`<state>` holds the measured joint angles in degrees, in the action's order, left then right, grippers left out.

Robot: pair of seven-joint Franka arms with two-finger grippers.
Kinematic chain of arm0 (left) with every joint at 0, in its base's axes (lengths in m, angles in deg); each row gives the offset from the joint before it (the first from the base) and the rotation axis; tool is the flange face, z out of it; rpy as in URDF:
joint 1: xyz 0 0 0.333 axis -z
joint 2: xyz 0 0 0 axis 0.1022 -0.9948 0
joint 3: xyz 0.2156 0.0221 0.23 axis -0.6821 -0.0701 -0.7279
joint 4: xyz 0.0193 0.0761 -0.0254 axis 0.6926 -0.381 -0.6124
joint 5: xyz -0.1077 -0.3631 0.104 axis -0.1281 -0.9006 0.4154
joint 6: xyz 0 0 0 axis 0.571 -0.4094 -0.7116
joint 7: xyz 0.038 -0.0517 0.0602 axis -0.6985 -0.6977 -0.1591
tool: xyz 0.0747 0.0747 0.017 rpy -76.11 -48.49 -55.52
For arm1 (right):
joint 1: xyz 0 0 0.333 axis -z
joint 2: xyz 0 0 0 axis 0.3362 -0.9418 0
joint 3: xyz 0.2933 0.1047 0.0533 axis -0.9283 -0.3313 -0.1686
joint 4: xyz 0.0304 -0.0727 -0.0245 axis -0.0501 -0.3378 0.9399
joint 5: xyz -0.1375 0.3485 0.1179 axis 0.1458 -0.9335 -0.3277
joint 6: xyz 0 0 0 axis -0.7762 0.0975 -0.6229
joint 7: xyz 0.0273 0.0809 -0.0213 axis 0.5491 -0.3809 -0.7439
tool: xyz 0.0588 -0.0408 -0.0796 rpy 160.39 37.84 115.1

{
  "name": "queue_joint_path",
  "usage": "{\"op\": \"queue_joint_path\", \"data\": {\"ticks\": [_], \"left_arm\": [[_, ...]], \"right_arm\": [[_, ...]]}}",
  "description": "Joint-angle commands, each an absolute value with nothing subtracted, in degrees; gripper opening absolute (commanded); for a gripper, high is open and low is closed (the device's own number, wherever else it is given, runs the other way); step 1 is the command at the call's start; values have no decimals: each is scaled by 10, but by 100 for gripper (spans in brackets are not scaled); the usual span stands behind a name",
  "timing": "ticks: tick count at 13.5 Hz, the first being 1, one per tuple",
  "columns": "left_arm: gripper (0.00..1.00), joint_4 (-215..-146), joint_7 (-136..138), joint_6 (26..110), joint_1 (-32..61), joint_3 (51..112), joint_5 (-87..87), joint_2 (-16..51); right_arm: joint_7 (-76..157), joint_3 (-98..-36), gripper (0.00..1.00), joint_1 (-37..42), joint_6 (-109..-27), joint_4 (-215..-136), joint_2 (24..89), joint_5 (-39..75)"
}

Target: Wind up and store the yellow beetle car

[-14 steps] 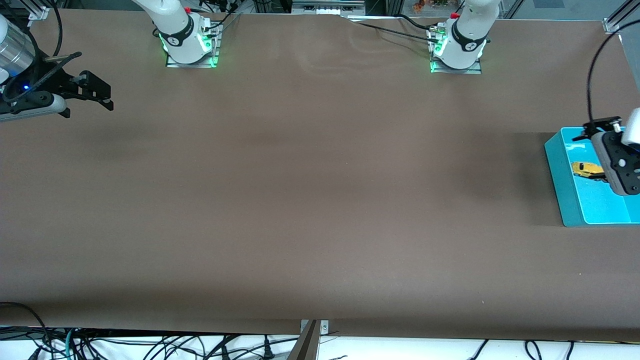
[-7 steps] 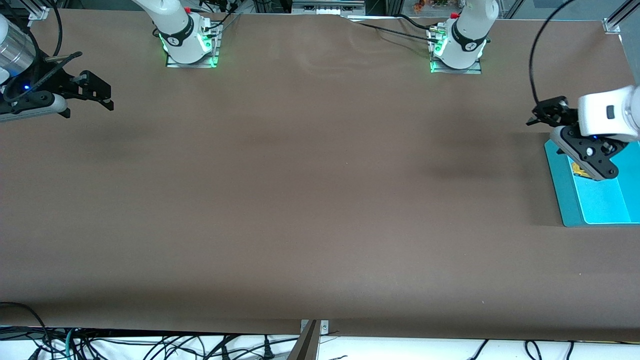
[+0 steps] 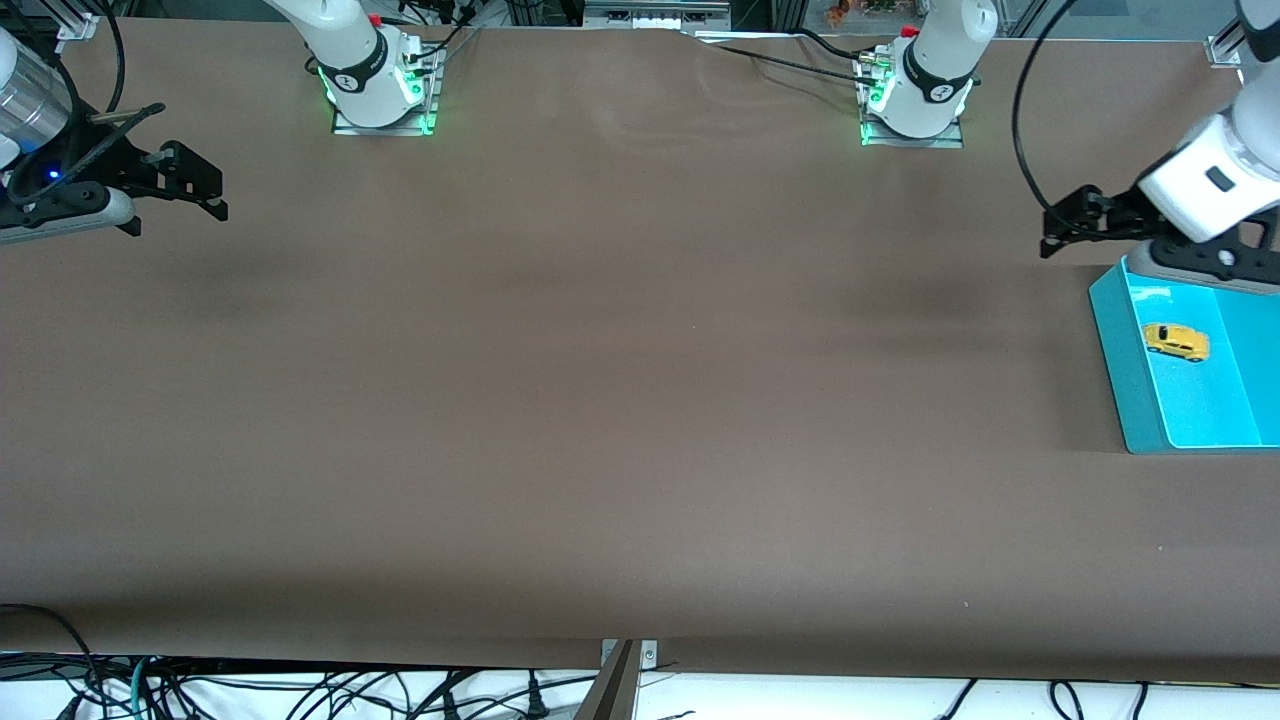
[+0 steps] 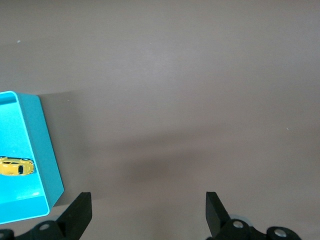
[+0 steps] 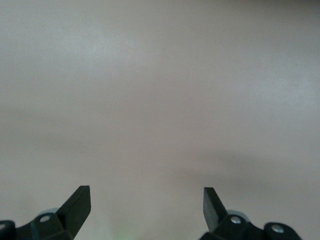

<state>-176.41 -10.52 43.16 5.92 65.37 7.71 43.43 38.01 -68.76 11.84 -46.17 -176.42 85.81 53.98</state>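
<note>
Yellow beetle car [image 3: 1176, 341] is sitting inside the turquoise bin [image 3: 1120, 350] down at my left arm's end of the table, resting on the bin floor on its wheels as far as I can tell, close to the wall of the bin that faces the middle of the table. Nothing of mine is touching it.

My left gripper [image 3: 1075, 222] is up in the air over bare brown table [image 3: 620, 400], just off the bin's corner on the side toward my bases. The fingers are spread wide with nothing between them, so the car is well clear of my fingertips and off to the side of them, not between them. In my left wrist view I can see both fingers [image 4: 80, 212] poking in at the edge of the frame, with plain tabletop in the gap, and the bin [image 4: 47, 165] with the little car [image 4: 16, 166] in it out past one fingertip.

My right gripper [image 3: 185, 185] is way over at my right arm's end of the table, hanging above the tabletop and just waiting. Its fingers [image 5: 77, 202] are spread wide too and empty, and all I get between them in the right wrist view is bare table [image 5: 160, 100].
</note>
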Motion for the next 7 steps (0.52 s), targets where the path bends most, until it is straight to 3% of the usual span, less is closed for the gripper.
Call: {"op": "queue_joint_path", "data": {"ticks": [1, 7], "left_arm": [[100, -1810, -77, 471, 66, 648, 70, 465], [100, -1791, -75, 461, 56, 648, 71, 452]], "right_arm": [[375, -687, 100, 116, -455, -1754, 857, 547], [370, -688, 100, 115, -455, -1754, 857, 547]]}}
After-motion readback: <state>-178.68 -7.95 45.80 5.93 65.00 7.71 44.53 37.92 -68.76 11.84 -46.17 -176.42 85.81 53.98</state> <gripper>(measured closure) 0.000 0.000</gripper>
